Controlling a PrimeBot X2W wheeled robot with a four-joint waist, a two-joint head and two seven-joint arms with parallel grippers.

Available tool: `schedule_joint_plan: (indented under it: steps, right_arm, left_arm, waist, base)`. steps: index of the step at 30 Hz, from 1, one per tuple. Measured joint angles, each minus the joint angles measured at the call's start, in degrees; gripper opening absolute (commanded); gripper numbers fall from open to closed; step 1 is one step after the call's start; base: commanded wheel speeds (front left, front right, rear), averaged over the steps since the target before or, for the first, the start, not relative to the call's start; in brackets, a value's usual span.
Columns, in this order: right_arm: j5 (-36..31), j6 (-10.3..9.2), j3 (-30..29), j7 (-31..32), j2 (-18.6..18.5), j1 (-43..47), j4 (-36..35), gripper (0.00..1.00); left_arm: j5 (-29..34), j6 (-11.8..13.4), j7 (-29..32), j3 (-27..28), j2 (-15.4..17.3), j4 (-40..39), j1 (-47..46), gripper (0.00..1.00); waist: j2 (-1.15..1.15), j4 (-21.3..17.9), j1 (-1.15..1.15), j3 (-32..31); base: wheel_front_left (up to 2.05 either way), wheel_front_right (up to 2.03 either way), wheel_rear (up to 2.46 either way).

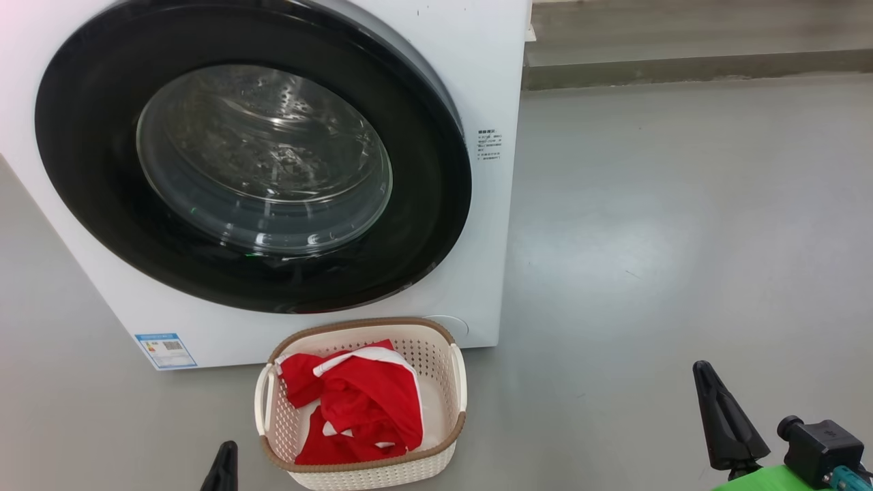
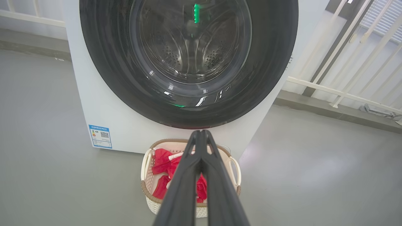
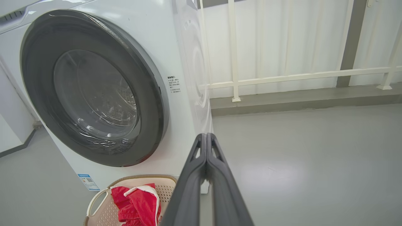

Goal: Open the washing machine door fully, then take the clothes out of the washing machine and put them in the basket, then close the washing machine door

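The left tool (image 2: 201, 133) has its 2 fingers pressed together and holds nothing. It hangs in front of the washing machine (image 1: 491, 204), and it points over the basket (image 1: 361, 322) toward the door (image 1: 266, 157). The right tool (image 3: 206, 135) is also pressed together and empty, in front of the machine and to the right of it, above the bare floor (image 1: 682, 239).

The basket stands just in front of the machine, under the door, probably so that the way from the drum is short. The red clothes (image 1: 361, 402) lie inside it. The door sits flat against the machine, so I judge that the task is finished and the 2 tools have no more work here.

The left wrist view looks straight through the glass into the drum (image 2: 188, 59), and I see no red there. The right wrist view adds the side of the machine and a white railing (image 3: 232, 47) behind it.
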Motion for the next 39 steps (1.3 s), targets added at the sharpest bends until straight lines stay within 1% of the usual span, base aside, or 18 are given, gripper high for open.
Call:
schedule_joint_plan:
  steps: [25, 27, 39]
  right_arm:
    - [16.46, 0.00, -0.60, 4.11, -0.01, -1.34, 1.55, 0.00]
    - [18.06, 0.00, -0.75, 4.53, -0.02, -2.11, 1.72, 0.00]
    - [26.03, 0.00, -1.65, 6.55, -0.02, -2.30, 2.43, 0.00]
  left_arm:
    - [-15.26, -0.01, 3.71, 0.29, 0.00, 0.02, -1.06, 0.00]
    - [-17.36, -0.01, 4.24, 0.34, 0.00, 0.02, -1.28, 0.00]
    - [-24.81, -0.01, 6.23, 0.69, 0.00, 0.12, -2.34, 0.00]
  waist:
    - [0.00, -0.09, -0.01, 1.00]
    - [0.00, -0.10, -0.01, 1.10]
    - [0.00, -0.14, -0.01, 1.53]
  base:
    - [0.00, 0.00, 0.00]
    - [0.00, 0.00, 0.00]
    - [0.00, 0.00, 0.00]
